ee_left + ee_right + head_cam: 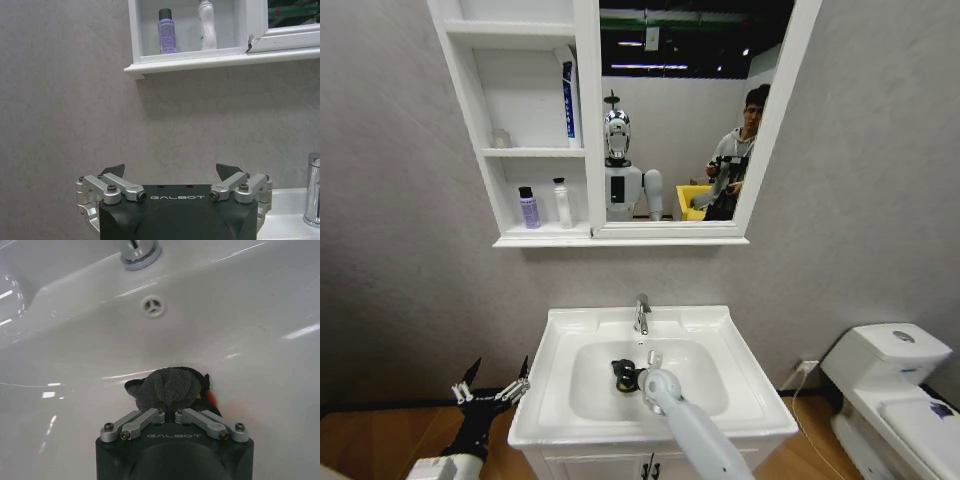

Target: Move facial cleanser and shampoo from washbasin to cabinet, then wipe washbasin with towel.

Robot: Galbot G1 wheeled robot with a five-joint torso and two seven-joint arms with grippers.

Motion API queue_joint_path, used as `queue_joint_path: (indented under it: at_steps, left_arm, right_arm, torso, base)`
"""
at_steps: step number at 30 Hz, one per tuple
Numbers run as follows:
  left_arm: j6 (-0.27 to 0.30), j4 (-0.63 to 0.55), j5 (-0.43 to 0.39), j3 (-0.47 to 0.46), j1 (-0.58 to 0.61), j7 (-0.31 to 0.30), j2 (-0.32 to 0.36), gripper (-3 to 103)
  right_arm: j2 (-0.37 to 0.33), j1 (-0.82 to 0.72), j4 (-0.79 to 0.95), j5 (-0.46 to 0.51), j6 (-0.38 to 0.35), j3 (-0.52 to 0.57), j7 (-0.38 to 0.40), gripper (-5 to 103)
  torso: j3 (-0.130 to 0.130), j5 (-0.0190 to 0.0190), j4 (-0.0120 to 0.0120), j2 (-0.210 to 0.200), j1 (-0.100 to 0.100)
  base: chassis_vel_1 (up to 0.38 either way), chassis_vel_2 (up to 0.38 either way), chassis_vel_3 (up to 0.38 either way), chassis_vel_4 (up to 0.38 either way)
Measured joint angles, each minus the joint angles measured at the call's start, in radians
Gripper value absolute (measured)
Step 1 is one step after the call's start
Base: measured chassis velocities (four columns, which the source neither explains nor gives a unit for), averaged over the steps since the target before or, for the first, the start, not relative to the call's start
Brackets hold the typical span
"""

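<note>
R gripper (170, 407) reaches down into the washbasin (740, 395) bowl, fingers pinched closed on the dark grey towel (167, 385), pressing it on the bowl floor below the chrome tap (642, 314), over the drain. L gripper (492, 388) hangs spread wide, holding nothing, just off the washbasin's left edge. Purple bottle (528, 208) & white bottle (562, 203) stand on the cabinet (515, 152) bottom shelf above the washbasin.

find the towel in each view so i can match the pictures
Head view: the towel is a dark bundle in the middle of the washbasin bowl, at the tip of the right gripper.
Right wrist view: the towel is clamped in the right gripper, against the bowl.
Left wrist view: the towel is not in this picture.
Shared landmark: the chrome tap.
</note>
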Motion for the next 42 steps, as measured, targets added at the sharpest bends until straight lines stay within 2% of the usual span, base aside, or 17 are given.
queue_joint_path:
  at_steps: [2,8,10,12,14,17,18,20,29,38,41,42]
  left_arm:
    - [0.000,0.000,0.000,0.000,0.000,0.000,0.000,100]
    - [0.000,0.000,0.000,0.000,0.000,0.000,0.000,100]
    - [0.000,0.000,0.000,0.000,0.000,0.000,0.000,100]
    - [0.000,0.000,0.000,0.000,0.000,0.000,0.000,100]
    - [0.000,0.000,0.000,0.000,0.000,0.000,0.000,100]
    - [0.000,0.000,0.000,0.000,0.000,0.000,0.000,100]
    - [0.000,0.000,0.000,0.000,0.000,0.000,0.000,100]
    - [0.000,0.000,0.000,0.000,0.000,0.000,0.000,100]
    - [0.000,0.000,0.000,0.000,0.000,0.000,0.000,100]
    - [0.000,0.000,0.000,0.000,0.000,0.000,0.000,100]
    - [0.000,0.000,0.000,0.000,0.000,0.000,0.000,100]
    - [0.000,0.000,0.000,0.000,0.000,0.000,0.000,100]
  right_arm:
    - [-0.071,-0.061,0.072,-0.045,0.010,0.030,0.012,4]
    - [-0.150,-0.081,0.114,-0.103,0.017,0.061,0.012,4]
    - [-0.195,-0.080,0.115,-0.169,0.030,0.056,-0.003,4]
    - [-0.202,-0.079,0.115,-0.171,0.028,0.052,-0.003,4]
    - [-0.196,-0.075,0.108,-0.163,0.024,0.043,-0.002,4]
    - [-0.132,-0.050,0.076,-0.080,0.009,0.014,0.010,4]
    - [-0.132,-0.050,0.076,-0.080,0.009,0.014,0.010,4]
    - [-0.082,-0.024,0.050,-0.044,0.005,-0.015,0.014,4]
    - [0.033,0.025,0.002,0.006,0.003,-0.064,0.000,4]
    - [0.063,0.001,-0.007,-0.007,0.003,-0.058,-0.002,4]
    - [-0.030,-0.054,0.026,-0.043,0.008,0.030,-0.003,4]
    - [-0.030,-0.054,0.026,-0.043,0.008,0.030,-0.003,4]
  torso:
    - [0.000,0.0000,-0.0001,0.000,0.000]
    - [0.000,0.0001,0.0006,0.000,0.000]
    - [0.000,-0.0006,-0.0002,0.000,0.000]
    - [0.000,-0.0005,-0.0005,0.000,0.000]
    - [0.000,-0.0002,-0.0001,0.000,0.000]
    - [0.000,-0.0001,0.0005,0.000,0.000]
    - [0.000,-0.0001,0.0005,0.000,0.000]
    - [0.000,-0.0002,0.0007,0.000,0.000]
    - [0.000,-0.0004,0.0003,0.000,0.000]
    - [0.000,-0.0002,0.0004,0.000,0.000]
    - [0.000,-0.0002,-0.0001,0.000,0.000]
    - [0.000,-0.0002,-0.0001,0.000,0.000]
  base:
    - [0.000,0.000,0.000,0.000]
    - [0.000,0.000,0.000,0.000]
    - [0.000,0.000,0.000,0.000]
    - [0.000,0.000,0.000,0.000]
    - [0.000,0.000,0.000,0.000]
    - [0.000,0.000,0.000,0.000]
    - [0.000,0.000,0.000,0.000]
    - [0.000,0.000,0.000,0.000]
    - [0.000,0.000,0.000,0.000]
    - [0.000,0.000,0.000,0.000]
    - [0.000,0.000,0.000,0.000]
    - [0.000,0.000,0.000,0.000]
